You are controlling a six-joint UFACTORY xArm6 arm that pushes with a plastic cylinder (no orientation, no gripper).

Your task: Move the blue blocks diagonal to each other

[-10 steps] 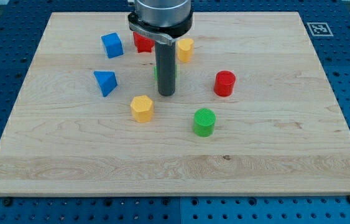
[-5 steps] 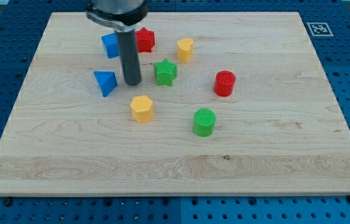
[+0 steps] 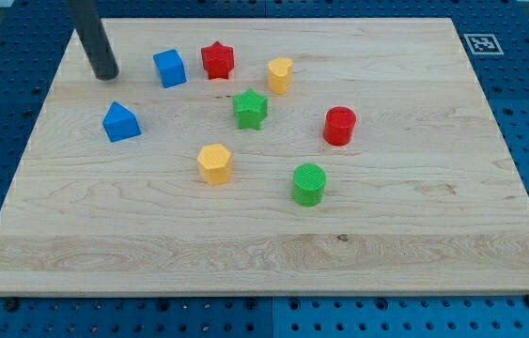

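Wood board (image 3: 414, 235) carries everything, placed here against the blue cube (image 3: 169, 68). Nearest the view's bottom, a green cylinder (image 3: 309, 183) and a yellow hexagon (image 3: 214, 162) lie well below-right of the cube. The red cylinder (image 3: 339, 125) and green star (image 3: 250, 108) are to its lower right; the blue wedge (image 3: 121, 122) sits diagonally below-left, apart. A yellow block (image 3: 280, 74) and red star (image 3: 216, 60) stand to its right. My tip (image 3: 104, 74), a bare rod holding nothing, rests left of the cube, touching no block.
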